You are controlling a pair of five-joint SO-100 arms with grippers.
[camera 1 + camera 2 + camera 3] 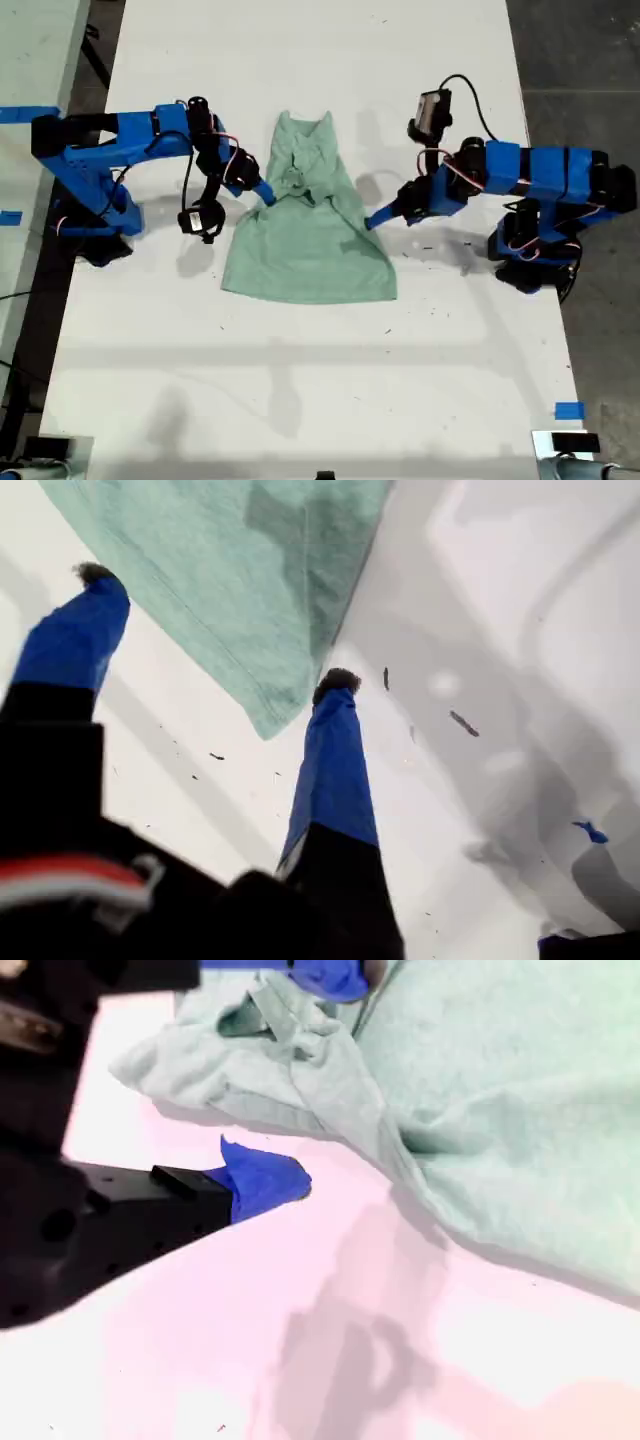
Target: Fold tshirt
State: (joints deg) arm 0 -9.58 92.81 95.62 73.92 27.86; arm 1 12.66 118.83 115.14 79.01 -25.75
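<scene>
The tshirt (310, 225) lies near the middle of the white desk (300, 380). In the exterior view its narrow, bunched collar end points to 12 o'clock and its wide hem to 6 o'clock. The upper part is crumpled and folded in on itself. The lower body lies flatter, with soft wrinkles.

My first end effector (372, 220) sits at the shirt's 3 o'clock edge in the exterior view, reaching in from the arm at that view's right. In the first wrist view its two blue fingers (335, 760) are spread wide apart, both tips above the desk. A pointed corner of the pale green cloth (250, 590) lies in the gap between them. Nothing is gripped. A small piece of blue tape (590, 831) shows further off on the desk.

My second end effector (265, 193) is at the shirt's 9 o'clock edge in the exterior view, right against the bunched cloth. In the second wrist view it is also spread. One blue finger (262, 1178) rests over bare desk just beside the rumpled fold (260, 1050), and the other shows at the far side of that fold, over the cloth. I cannot tell whether either tip touches the fabric.

Another piece of blue tape (568, 410) lies near the desk's 5 o'clock corner in the exterior view.
</scene>
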